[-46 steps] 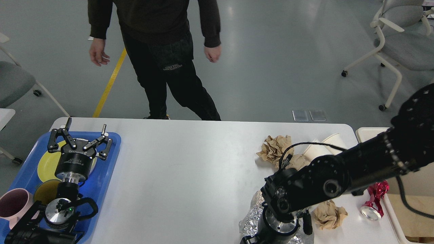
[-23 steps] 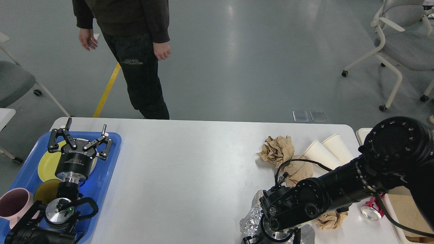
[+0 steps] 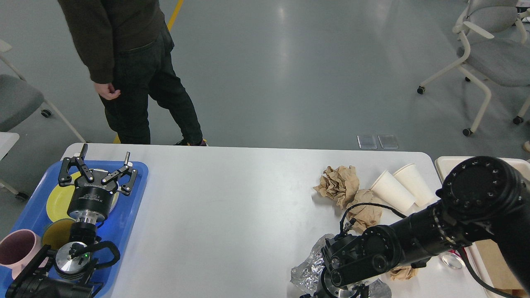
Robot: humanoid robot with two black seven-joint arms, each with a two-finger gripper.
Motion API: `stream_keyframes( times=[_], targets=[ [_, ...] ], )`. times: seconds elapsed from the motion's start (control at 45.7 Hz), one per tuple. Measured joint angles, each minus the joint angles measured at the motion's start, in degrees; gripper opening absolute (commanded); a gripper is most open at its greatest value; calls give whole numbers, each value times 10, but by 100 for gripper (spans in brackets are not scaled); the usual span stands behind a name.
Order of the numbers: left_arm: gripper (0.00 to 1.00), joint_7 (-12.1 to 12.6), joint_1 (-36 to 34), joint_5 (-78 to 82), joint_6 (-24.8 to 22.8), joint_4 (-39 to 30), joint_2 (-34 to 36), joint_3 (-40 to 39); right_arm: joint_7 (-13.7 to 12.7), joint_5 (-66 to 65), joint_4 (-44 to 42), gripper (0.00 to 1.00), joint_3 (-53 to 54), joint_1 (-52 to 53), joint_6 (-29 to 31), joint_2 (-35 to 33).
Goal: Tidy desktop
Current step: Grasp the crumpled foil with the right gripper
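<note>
The white desktop fills the lower view. At its right lie crumpled brown paper balls, two white paper cups on their sides, crumpled foil and a can mostly hidden by my right arm. My left gripper is open and empty above the blue tray. My right arm's wrist hangs low over the foil. Its fingers run below the view's bottom edge.
The blue tray holds a yellow plate, an olive bowl and a pink cup. A cream bin stands off the table's right end. A person stands at the far left edge. Chairs stand on the floor beyond.
My right arm has sunk lower and drawn back to the right, uncovering the cups and paper balls. The person has walked to the left. My left arm has not moved.
</note>
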Motion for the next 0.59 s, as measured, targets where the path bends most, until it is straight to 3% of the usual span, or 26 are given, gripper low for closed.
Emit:
stream_keyframes(
  times=[0.066,0.59],
  targets=[
    [96,0,0,0,0,0,0,0,1,2,-1,0,0,-1,0,0],
    [96,0,0,0,1,0,0,0,1,46,4,0,1,-6,-21,3]
  ],
)
